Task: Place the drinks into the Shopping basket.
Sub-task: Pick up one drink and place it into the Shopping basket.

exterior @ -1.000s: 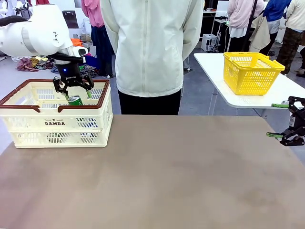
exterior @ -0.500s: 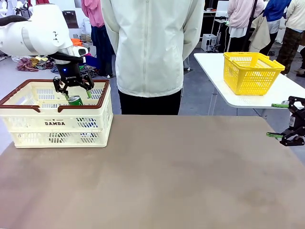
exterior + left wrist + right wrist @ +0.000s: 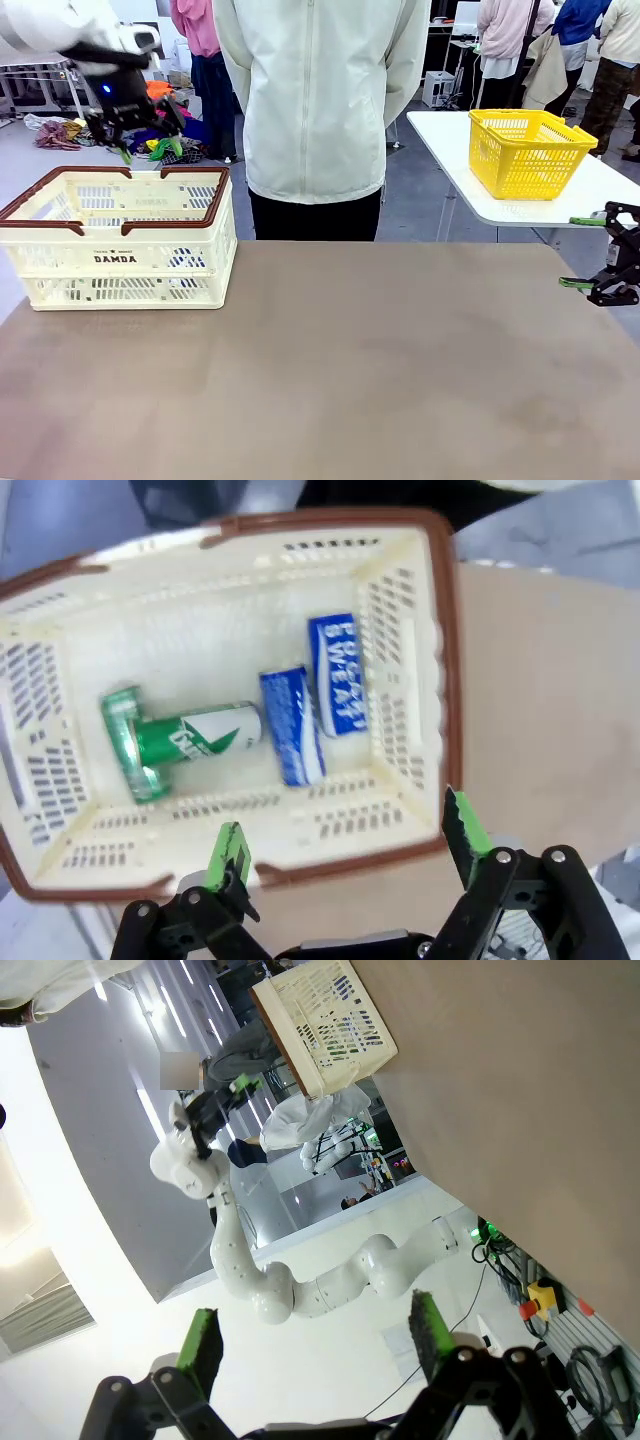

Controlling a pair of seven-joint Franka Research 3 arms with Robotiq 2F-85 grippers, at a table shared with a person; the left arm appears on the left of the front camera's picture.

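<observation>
In the left wrist view, the drinks lie flat on the Shopping basket [image 3: 420, 630] floor — one green can [image 3: 195, 742] runs 9-to-3, the other and two blue cans [image 3: 292, 725] roughly 12-to-6. The left gripper [image 3: 147, 150] hangs above the basket's far rim, released and empty. The right gripper [image 3: 585, 252] sits at 3 o'clock of the table — jaws spread, empty.

Shopping basket [image 3: 120, 262] top open; cans [image 3: 285, 723] lie on its floor, much of it bare. Person [image 3: 320, 110] blocks far side; tabletop [image 3: 350, 370] beside basket free.
</observation>
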